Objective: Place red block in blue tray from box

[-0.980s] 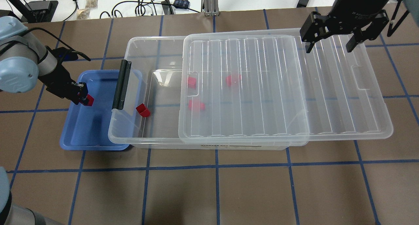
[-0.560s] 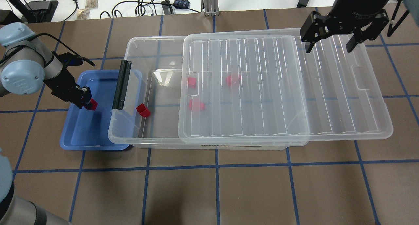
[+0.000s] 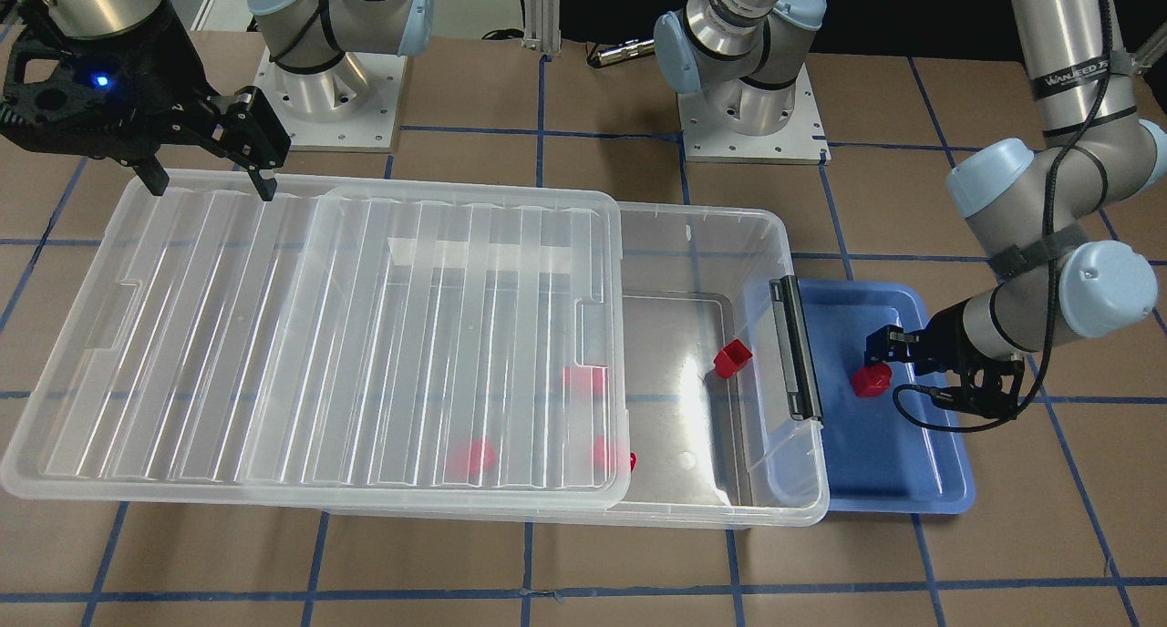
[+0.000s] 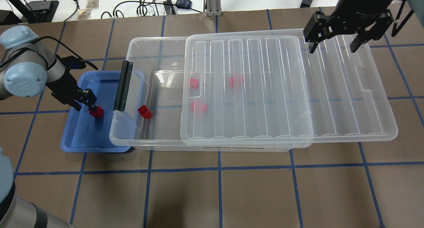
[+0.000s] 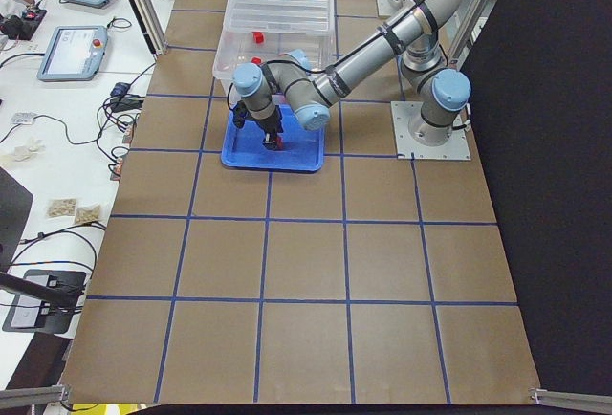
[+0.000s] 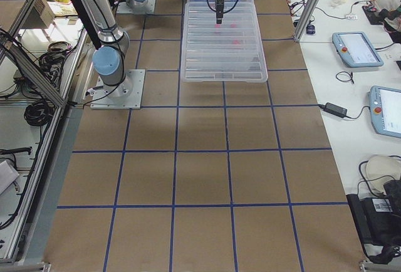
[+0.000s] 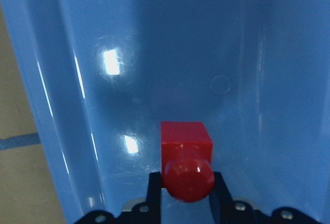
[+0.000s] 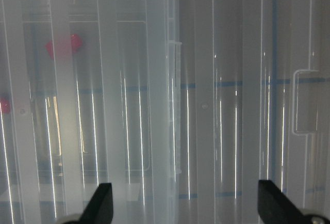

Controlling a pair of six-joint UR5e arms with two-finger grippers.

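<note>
Two sets of jaws, two jobs.

- Left jaws: opening on the red block [image 7: 185,140], letting go of its round stud. The cube base points away from the fingertips, probably so the flat face meets the floor first.
- The block is inside the blue tray [image 4: 74,140], low over the floor. I cannot tell whether it is touching.
- Right jaws: spread wide, empty, hanging above the outer end of the lid [image 4: 298,88], well apart from the left jaws. This reads as parked clear of the work.
- The lid lies slid partway off the box [image 4: 132,142], baring the end nearest the left jaws, which is the likely reach-in opening.
- A red hollow piece [image 4: 144,112] sits in that bared part, beyond the left jaws past the black latch bar [image 4: 123,86]. Other red pieces [image 4: 198,106] show blurred under the lid.

Edges and room:
- The tray rim runs close behind the left jaws on the wrist side.
- The box rim and latch bar overhang the tray ahead of them.
- Bare tray floor lies to either side of the block.
- Safest exit is judged to be opening and lifting straight up. A forward sweep risks the latch bar.
</note>
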